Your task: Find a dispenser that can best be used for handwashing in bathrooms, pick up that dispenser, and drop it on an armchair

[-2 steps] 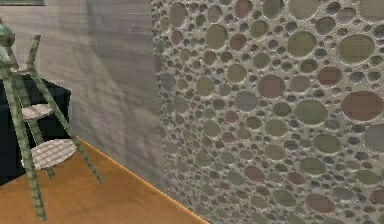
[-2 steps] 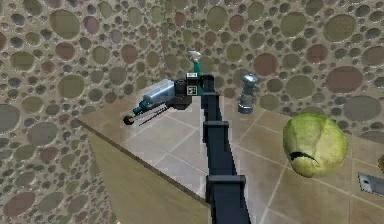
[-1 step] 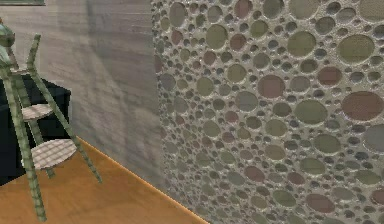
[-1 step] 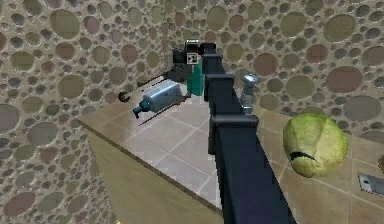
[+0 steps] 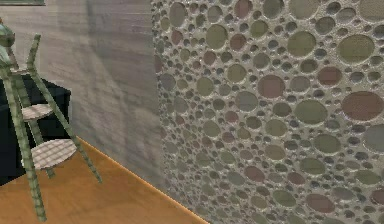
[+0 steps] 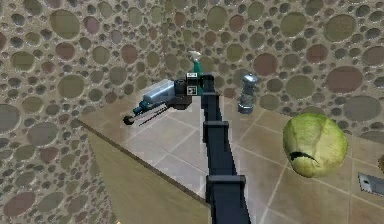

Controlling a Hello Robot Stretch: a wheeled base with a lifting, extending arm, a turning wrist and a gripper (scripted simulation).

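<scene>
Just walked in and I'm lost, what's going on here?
A Stretch robot's arm extends across a tiled counter set against a pebble wall. Its jaws sit over the counter toward the arm side view's left; I can't tell whether they hold anything. A teal-topped bottle, likely the dispenser, stands near the wall by the arm's end. A grey metal thing and a green ball lie to its right. Ahead stands a ladder shelf.
</scene>
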